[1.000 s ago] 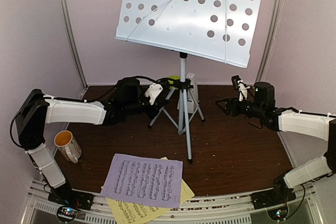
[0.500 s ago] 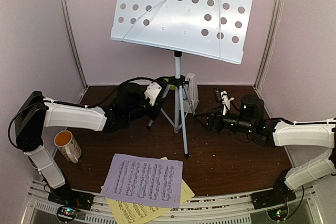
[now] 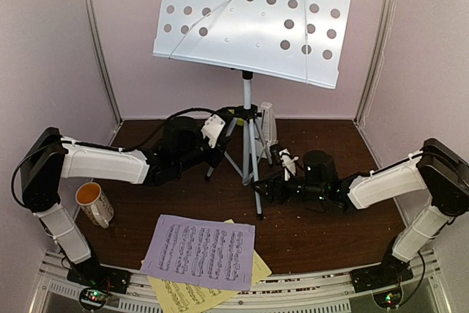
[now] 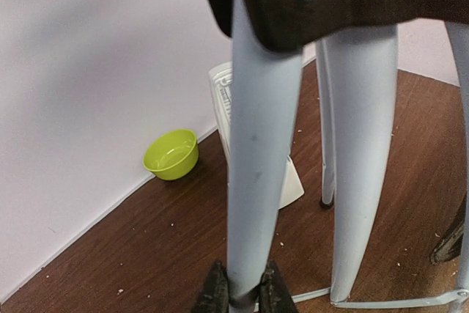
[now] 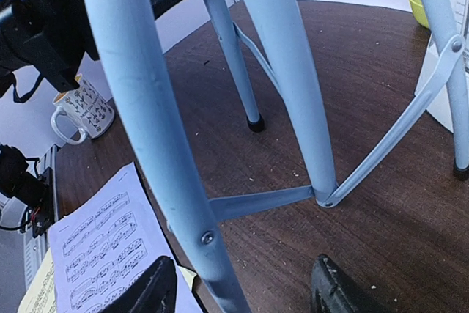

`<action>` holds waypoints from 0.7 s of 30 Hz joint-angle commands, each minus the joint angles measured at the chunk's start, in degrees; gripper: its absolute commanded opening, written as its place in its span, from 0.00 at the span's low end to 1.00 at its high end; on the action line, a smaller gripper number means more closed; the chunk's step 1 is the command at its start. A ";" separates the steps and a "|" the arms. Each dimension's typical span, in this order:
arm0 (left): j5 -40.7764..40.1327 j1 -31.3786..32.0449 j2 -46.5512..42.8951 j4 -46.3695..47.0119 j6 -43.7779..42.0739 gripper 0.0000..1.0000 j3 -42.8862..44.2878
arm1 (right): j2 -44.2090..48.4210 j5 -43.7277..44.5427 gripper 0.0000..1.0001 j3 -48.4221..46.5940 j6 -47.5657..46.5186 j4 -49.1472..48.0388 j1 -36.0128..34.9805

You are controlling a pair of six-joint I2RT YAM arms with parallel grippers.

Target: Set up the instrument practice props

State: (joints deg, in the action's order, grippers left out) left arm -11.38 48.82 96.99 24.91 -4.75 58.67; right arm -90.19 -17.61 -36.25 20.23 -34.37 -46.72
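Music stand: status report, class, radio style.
Left gripper shut on silver tripod leg. Right gripper open astride near leg. Pale perforated-metal music stand on silver tripod upright; lavender and yellow sheet-music pages on brown table. White pyramid metronome behind tripod.

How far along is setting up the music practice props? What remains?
Done: the music stand stands on its tripod. In hand: the left gripper, jaws shut, holds one tripod leg; the right gripper, jaws open, straddles the front leg. Left: the sheet-music pages lie on the table.
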 commanded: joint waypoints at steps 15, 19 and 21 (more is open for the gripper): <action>-6.31 -0.62 -1.42 3.12 2.56 0.00 -2.78 | -2.71 3.98 0.00 0.84 -1.72 -3.71 -0.71; -7.46 -0.60 -2.81 3.84 2.69 0.00 -4.68 | 0.67 5.50 0.00 3.69 -2.24 -1.03 0.30; -7.98 -0.60 -3.55 4.71 2.62 0.00 -6.03 | 2.51 6.25 0.00 5.48 -2.47 0.61 0.85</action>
State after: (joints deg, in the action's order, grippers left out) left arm -13.69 49.34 96.29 28.56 -3.73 55.99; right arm -92.18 -15.77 -34.26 14.20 -37.36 -47.99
